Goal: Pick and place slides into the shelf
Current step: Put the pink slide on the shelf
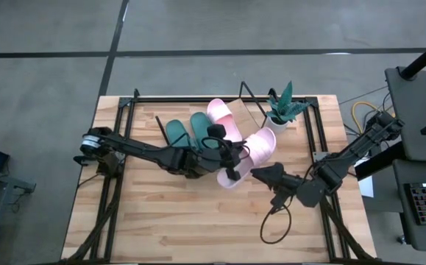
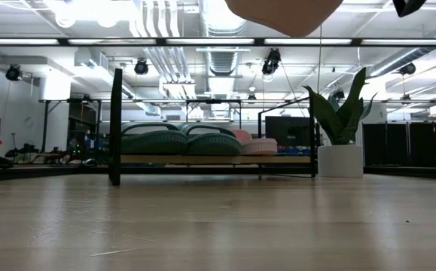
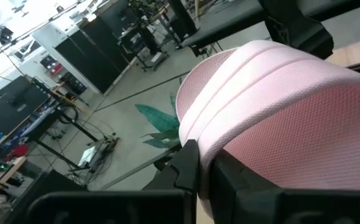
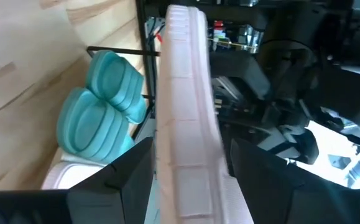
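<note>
One light pink slide (image 1: 255, 149) is lifted above the table's middle; its underside (image 2: 285, 13) shows at the top of the low view. My left gripper (image 1: 231, 169) is shut on it from the left. My right gripper (image 1: 257, 174) is part open around it from the right. The two dark green slides (image 1: 188, 131) and the other pink slide (image 1: 223, 118) lie side by side, soles down, on the shelf (image 2: 218, 159) at the far side. My left gripper pinches the lifted pink slide between its two fingers (image 3: 189, 167) at the sole's edge below the wide strap (image 3: 279, 93), coming level from the table's left. The slide is clear of the table. My right gripper has the same slide's sole edge-on (image 4: 186, 143) between its two fingers (image 4: 133, 171), coming from the table's right and near side, with the fingers across the sole. How far back the sole reaches is not plain.
A potted plant (image 1: 282, 109) in a white pot stands at the shelf's right end. The shelf's black wire frame (image 2: 116, 124) rises at its left end. Bare wood tabletop (image 1: 183, 221) lies on the near side of both arms.
</note>
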Action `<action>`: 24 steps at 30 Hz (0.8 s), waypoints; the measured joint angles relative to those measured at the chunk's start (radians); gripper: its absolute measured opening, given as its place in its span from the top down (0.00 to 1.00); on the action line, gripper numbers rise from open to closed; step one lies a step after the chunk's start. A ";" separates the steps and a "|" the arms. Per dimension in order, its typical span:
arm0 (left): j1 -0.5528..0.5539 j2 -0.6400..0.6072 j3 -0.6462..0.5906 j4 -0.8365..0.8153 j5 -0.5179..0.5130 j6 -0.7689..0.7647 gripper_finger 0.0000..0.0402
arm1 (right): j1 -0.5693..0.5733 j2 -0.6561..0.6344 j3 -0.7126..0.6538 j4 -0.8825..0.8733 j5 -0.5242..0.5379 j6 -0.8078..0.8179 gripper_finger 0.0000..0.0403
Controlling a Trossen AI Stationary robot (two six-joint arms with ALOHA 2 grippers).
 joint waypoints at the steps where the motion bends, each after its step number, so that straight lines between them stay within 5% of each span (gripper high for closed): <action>1: 0.000 0.000 0.000 0.000 0.000 0.000 1.00 | 0.000 0.000 0.000 0.013 0.000 -0.009 0.50; 14: 0.004 0.000 0.000 0.054 0.006 0.002 1.00 | -0.046 -0.001 0.000 0.037 -0.001 -0.011 0.52; 22: 0.005 0.000 0.000 0.054 0.057 0.012 1.00 | -0.053 -0.001 0.000 0.034 -0.004 -0.021 0.88; 24: 0.005 0.000 0.000 0.053 0.060 0.018 1.00 | -0.053 -0.001 0.000 0.033 -0.003 -0.015 0.90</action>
